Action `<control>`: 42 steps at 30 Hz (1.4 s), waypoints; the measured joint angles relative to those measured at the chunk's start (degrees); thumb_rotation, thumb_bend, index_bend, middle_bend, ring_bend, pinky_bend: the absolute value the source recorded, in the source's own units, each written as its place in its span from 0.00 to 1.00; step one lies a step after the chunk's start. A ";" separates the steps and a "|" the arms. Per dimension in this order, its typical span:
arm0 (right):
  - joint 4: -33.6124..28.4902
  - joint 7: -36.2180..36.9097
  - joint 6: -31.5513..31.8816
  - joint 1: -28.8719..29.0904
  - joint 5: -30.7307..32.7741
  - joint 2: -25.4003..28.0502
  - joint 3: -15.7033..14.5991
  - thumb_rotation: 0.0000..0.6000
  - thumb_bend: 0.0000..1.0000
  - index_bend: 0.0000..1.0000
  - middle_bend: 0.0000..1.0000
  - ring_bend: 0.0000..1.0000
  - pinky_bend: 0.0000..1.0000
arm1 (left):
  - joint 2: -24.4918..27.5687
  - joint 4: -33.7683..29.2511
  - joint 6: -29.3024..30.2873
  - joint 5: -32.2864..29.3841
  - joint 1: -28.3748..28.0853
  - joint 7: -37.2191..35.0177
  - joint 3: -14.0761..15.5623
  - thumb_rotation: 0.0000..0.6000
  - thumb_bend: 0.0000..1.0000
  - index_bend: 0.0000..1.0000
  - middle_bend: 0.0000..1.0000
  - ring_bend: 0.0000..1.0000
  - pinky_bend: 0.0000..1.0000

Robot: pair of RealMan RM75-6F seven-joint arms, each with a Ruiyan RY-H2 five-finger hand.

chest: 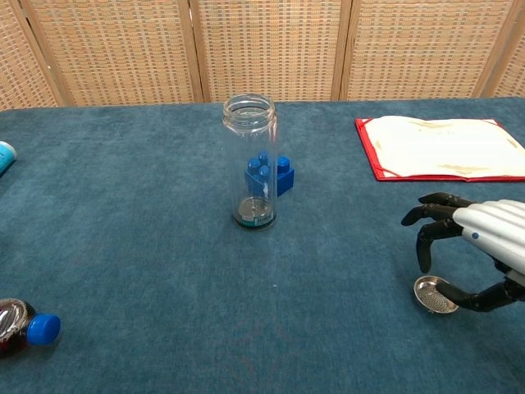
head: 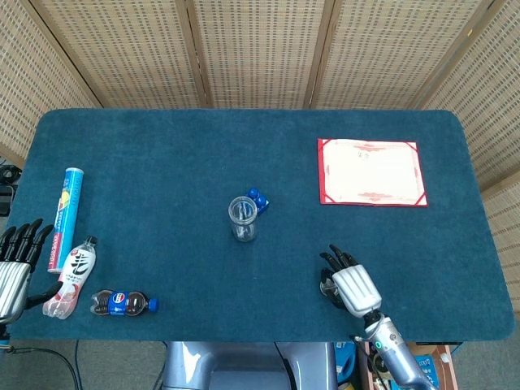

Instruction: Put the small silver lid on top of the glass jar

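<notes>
The glass jar [head: 242, 218] [chest: 250, 160] stands upright and uncovered in the middle of the blue table. The small silver lid [chest: 433, 295] [head: 327, 286] lies flat near the front edge on the right. My right hand [chest: 472, 250] [head: 351, 286] is low over it, fingers arched above the lid and apart. Its thumb lies against the lid's right edge, and the lid still rests on the cloth. In the head view the hand hides most of the lid. My left hand [head: 12, 268] hovers above the table's front left edge with fingers spread, holding nothing.
A blue toy brick [head: 257, 197] [chest: 273, 174] sits just behind the jar. A red folder [head: 372, 171] [chest: 443, 156] lies at the back right. On the left lie a blue tube [head: 62, 217], a white bottle [head: 71, 278] and a cola bottle [head: 122, 303] [chest: 20, 327].
</notes>
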 measured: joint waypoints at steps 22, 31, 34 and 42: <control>3.48 2.29 -0.68 0.08 1.64 -1.16 -0.39 1.00 0.54 0.52 0.26 0.05 0.27 | -0.17 0.09 -0.26 0.21 -0.17 0.13 0.14 1.00 0.20 0.00 0.00 0.00 0.00; 5.78 4.00 -0.77 0.21 1.58 -2.34 -0.53 1.00 0.54 0.54 0.27 0.06 0.29 | -0.26 0.03 -0.45 0.31 -0.30 0.24 0.20 1.00 0.20 0.00 0.00 0.00 0.00; 6.30 4.44 -0.40 0.22 1.31 -2.62 -0.52 1.00 0.54 0.55 0.28 0.07 0.30 | -0.29 0.05 -0.48 0.33 -0.34 0.16 0.20 1.00 0.20 0.00 0.00 0.00 0.00; 7.64 5.51 -0.18 0.32 1.27 -3.74 -0.31 1.00 0.54 0.56 0.29 0.07 0.30 | -0.24 0.04 -0.53 0.23 -0.35 0.00 0.20 1.00 0.20 0.00 0.00 0.00 0.00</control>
